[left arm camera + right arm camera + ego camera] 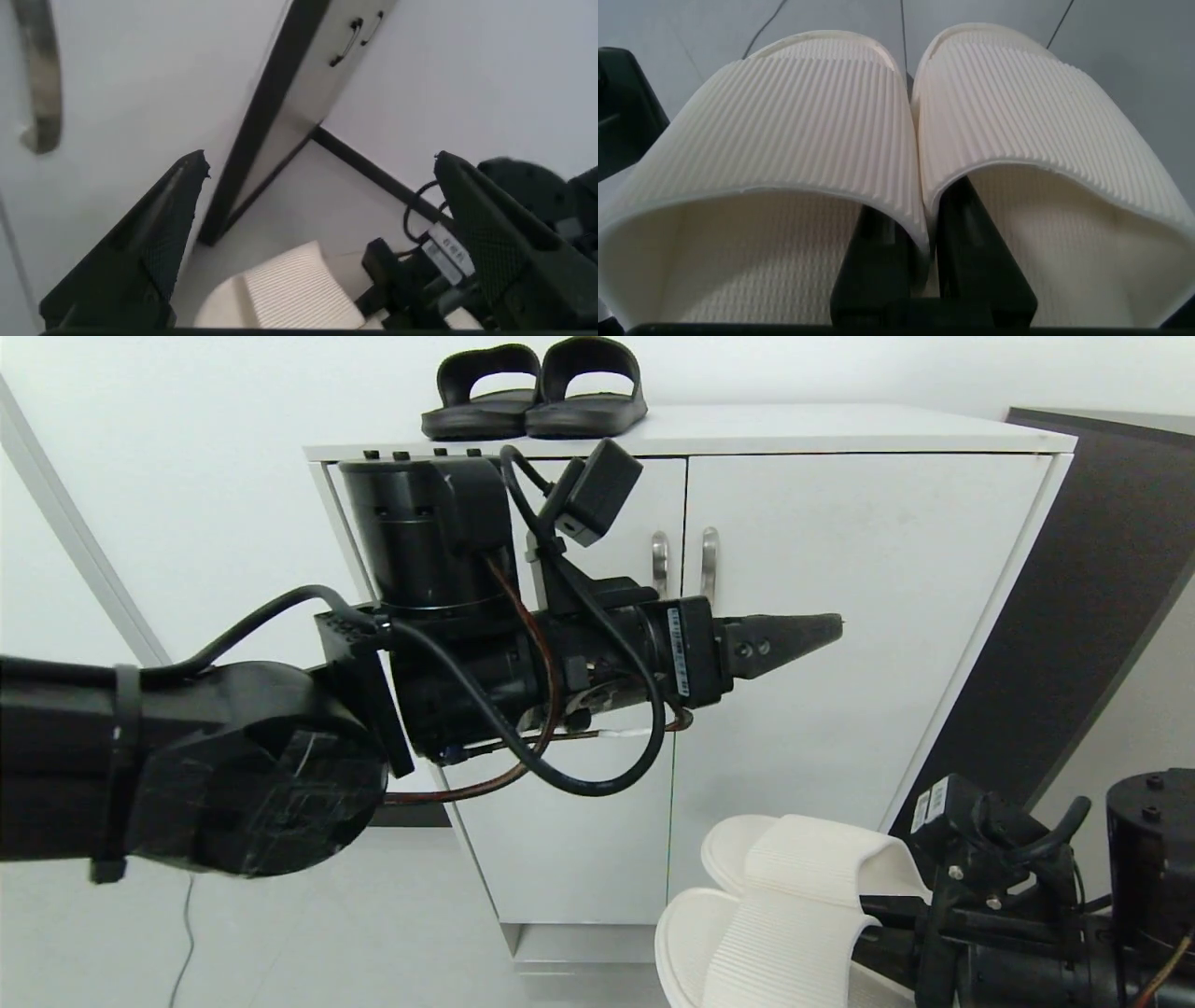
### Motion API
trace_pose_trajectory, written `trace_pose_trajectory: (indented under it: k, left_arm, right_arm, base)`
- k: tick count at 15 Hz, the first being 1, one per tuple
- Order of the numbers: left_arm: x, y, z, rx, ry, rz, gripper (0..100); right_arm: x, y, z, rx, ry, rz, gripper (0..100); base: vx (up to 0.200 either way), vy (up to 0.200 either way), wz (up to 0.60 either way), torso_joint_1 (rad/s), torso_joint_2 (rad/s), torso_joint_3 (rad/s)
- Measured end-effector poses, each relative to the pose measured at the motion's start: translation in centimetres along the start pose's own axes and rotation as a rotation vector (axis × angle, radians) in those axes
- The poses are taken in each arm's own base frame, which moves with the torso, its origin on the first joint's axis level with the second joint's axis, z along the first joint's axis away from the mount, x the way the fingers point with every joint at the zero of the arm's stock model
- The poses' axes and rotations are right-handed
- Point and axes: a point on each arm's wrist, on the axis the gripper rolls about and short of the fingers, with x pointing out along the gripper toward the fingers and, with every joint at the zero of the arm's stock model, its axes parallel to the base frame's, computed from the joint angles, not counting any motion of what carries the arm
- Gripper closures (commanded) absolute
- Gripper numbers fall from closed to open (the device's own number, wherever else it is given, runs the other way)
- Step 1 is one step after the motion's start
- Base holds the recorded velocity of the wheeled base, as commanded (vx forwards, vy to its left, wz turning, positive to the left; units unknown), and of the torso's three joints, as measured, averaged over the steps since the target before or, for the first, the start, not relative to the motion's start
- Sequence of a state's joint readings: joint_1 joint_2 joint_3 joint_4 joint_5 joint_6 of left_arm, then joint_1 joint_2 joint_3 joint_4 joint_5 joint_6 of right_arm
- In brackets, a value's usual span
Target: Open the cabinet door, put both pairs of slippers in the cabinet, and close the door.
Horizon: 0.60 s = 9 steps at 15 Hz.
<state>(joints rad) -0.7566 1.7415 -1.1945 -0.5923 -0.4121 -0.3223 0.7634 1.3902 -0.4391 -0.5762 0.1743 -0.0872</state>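
Note:
A white cabinet [840,644] stands with both doors shut, its two metal handles [684,563] side by side at the centre seam. On its top rests a pair of black slippers [534,392]. My left gripper [794,633] hangs in front of the right door, just right of and a little below the handles. It is open in the left wrist view [318,187], with one handle [37,84] off to the side. My right gripper [929,271] is low at the front right, shut on the touching inner sides of a pair of white ribbed slippers [784,905].
A dark grey panel [1074,616] leans along the cabinet's right side. A thin cable [182,933] lies on the pale floor at the lower left. The left wrist view has a second white door with small handles [360,33] farther off.

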Motion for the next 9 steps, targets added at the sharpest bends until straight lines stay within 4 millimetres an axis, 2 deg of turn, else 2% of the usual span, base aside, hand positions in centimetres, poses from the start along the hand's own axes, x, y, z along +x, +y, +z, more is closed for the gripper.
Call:
trace_pose_trajectory:
  k: [3,9]
  left_arm:
    - [1.0,1.8,0.9,0.030,-0.035,0.058,0]
    - [1.8,3.3,2.0,0.059,-0.056,0.191,0]
  right_arm:
    - [0.0,0.0,0.0,0.000,0.001,0.001,100]
    - [0.0,0.0,0.0,0.001,0.002,0.001,100]
  base:
    - [0.000,0.000,0.00,0.000,0.00,0.000]
    - [0.000,0.000,0.00,0.000,0.00,0.000]
